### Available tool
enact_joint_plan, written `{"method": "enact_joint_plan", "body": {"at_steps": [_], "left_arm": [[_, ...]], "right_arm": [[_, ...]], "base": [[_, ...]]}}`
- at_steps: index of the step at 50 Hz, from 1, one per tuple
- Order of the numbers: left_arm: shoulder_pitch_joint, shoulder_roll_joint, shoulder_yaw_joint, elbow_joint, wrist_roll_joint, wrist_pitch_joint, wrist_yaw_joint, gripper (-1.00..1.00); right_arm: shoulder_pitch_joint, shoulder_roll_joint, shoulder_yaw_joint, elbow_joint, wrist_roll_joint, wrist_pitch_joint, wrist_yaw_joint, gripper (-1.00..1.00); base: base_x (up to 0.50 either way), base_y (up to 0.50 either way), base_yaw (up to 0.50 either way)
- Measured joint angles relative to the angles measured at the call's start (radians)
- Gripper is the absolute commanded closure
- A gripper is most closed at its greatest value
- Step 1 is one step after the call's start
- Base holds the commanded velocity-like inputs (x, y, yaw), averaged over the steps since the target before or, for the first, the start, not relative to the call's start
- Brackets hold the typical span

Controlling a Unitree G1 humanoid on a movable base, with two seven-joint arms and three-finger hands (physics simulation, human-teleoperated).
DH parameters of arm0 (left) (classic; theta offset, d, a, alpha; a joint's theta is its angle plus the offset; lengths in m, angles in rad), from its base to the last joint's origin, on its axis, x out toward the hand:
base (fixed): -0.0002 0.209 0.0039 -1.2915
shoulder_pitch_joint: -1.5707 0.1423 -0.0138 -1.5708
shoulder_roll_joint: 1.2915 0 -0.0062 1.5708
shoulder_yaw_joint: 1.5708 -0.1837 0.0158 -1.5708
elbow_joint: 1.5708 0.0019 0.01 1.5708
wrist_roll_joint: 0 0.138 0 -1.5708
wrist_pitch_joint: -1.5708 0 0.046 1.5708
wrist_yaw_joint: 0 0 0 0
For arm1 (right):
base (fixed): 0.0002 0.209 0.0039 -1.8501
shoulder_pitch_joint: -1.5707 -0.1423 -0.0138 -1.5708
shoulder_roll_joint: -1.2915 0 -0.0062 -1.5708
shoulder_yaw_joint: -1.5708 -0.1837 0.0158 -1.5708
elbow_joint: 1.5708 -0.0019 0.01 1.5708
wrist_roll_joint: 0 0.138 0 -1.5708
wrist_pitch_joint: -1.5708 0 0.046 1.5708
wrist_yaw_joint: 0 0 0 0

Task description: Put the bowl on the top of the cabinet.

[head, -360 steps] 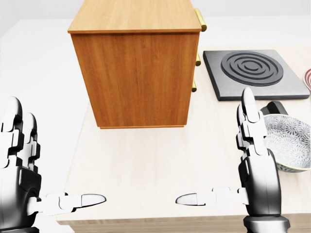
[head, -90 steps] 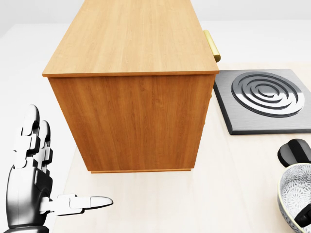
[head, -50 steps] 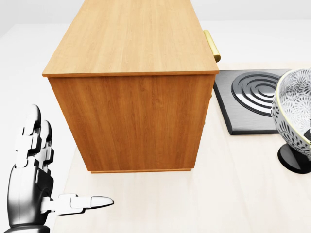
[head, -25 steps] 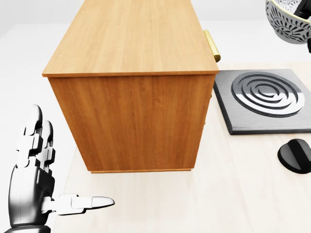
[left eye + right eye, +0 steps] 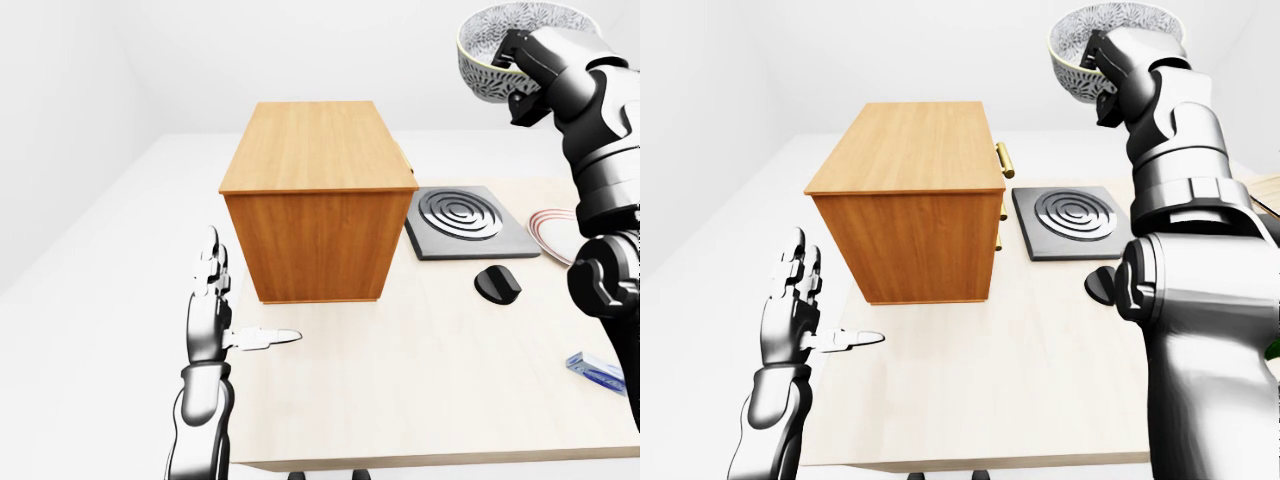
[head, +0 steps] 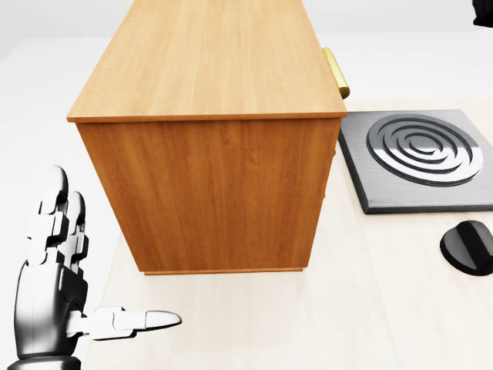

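Cabinet [image 5: 318, 190] matt wood grain (brass-look handle [image 6: 336, 72]); bowl [image 5: 490, 50] glossy, patterned; right hand [image 5: 527, 62] black, plastic-looking.

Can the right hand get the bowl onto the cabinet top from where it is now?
Probably yes. The right hand holds the bowl well above the cabinet top, off to its right in the left-eye view, and nothing stands between them or on the top.
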Motion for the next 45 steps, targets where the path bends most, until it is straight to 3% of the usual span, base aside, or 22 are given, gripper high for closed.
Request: {"method": "enact_joint_plan", "body": {"at_steps": [19,45], "left_arm": [[-0.007,0.001,0.003,0.002,-0.009,0.000,-0.005,-1.00],[0.001,0.002,0.003,0.005,-0.013,0.000,-0.016,-1.00]], "right_arm": [[-0.167,0.204,0.008,0.051,-0.015,0.000,-0.038,1.00],[-0.166,0.405,0.043,0.050,0.039,0.000,-0.062,1.00]], "base": [[0.00,0.00,0.00],[0.00,0.00,0.00]]}}
